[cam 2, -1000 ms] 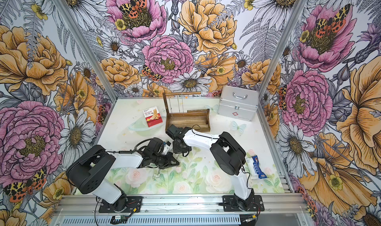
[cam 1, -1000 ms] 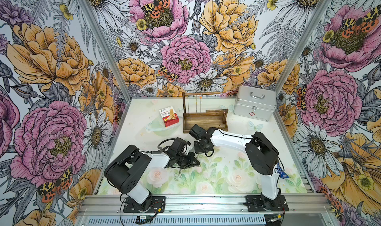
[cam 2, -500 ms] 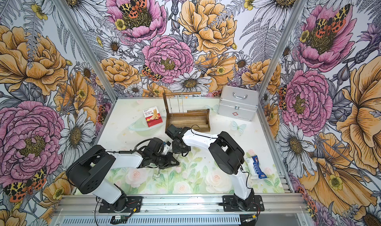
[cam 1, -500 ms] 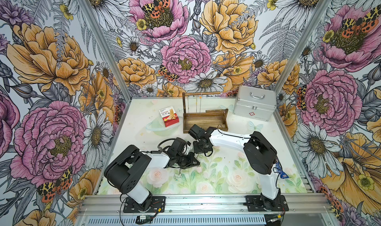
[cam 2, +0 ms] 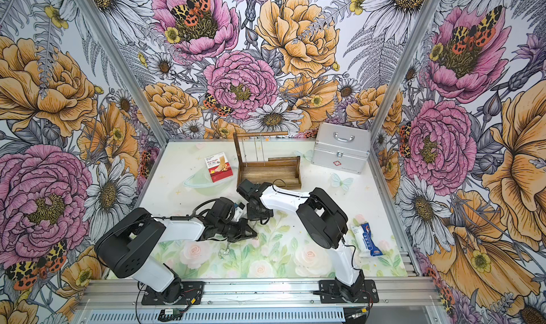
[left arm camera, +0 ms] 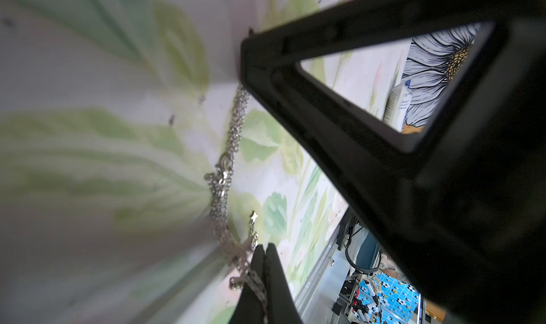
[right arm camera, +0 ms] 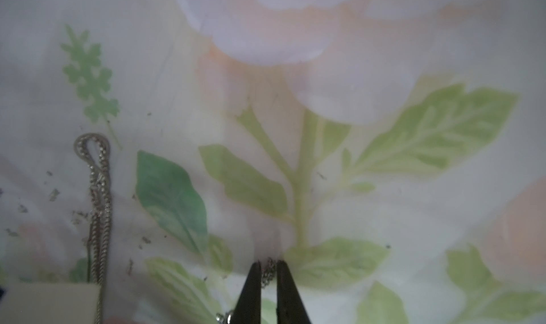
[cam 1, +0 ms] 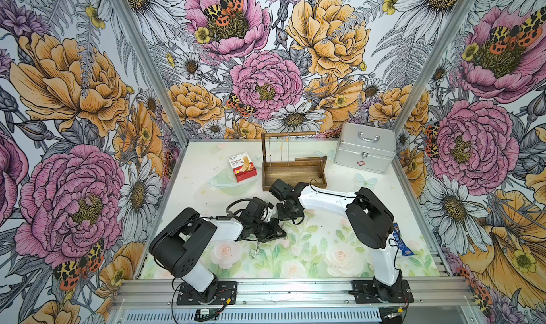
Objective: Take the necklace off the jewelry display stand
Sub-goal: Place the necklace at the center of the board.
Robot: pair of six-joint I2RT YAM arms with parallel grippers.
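The necklace (cam 1: 254, 252) is found off the rod, down on the floral mat (cam 1: 325, 248), well in front of the jewelry display stand (cam 1: 295, 173) and clear of its tray. In both top views a small silver bunch is seen on the mat, with a short run of links leading up into the black gear of the left arm.

In the left wrist view the necklace (left arm camera: 226, 171) is stretched across the mat as a doubled silver line, with a tiny star charm (left arm camera: 253, 216) beside it. One end is taken up by the left gripper (left arm camera: 264, 259): the jaws are pressed together, with links caught at the tips.

Over to the right wrist view. The right gripper (right arm camera: 268, 267) is seen almost closed, its two thin tips still slightly apart, with a few links lying between them. A looped stretch of necklace (right arm camera: 94, 171) is laid on the mat to one side. Back in the left wrist view, a black triangular finger (left arm camera: 339, 109) of that gripper is planted at the mat, right where the links begin.

At the stand, a few thin chains (cam 1: 283, 148) are seen hanging from the top rod (cam 1: 291, 134). A red box (cam 1: 242, 166) is set just beside the stand and a silver case (cam 1: 365, 148) on its other side. A white-and-blue packet (cam 2: 367, 239) is spotted beside the right arm.
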